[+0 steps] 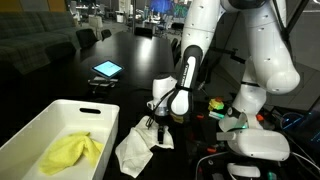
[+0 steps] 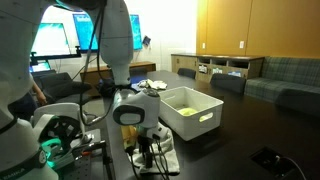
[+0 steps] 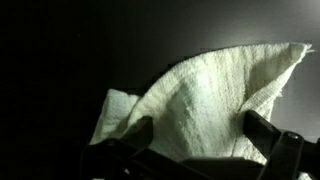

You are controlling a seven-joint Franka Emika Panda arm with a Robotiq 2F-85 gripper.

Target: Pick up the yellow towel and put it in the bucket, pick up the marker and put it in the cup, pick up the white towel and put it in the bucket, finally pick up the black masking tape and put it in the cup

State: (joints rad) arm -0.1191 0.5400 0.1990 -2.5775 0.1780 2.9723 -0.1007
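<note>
Open hand (image 1: 159, 122), its 2 fingers (image 3: 268, 138) straddling the white towel (image 3: 205, 95), which lies crumpled on the dark worktop (image 1: 120, 50) directly beneath it; the cloth appears light, limp and easily bunched, best pinched at a raised central fold.

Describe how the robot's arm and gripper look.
The arm is glossy white, built of rounded segments, with a black section near the wrist. The gripper is black, and its two fingers look dark and blocky in the wrist view. Some markings can be made out.
</note>
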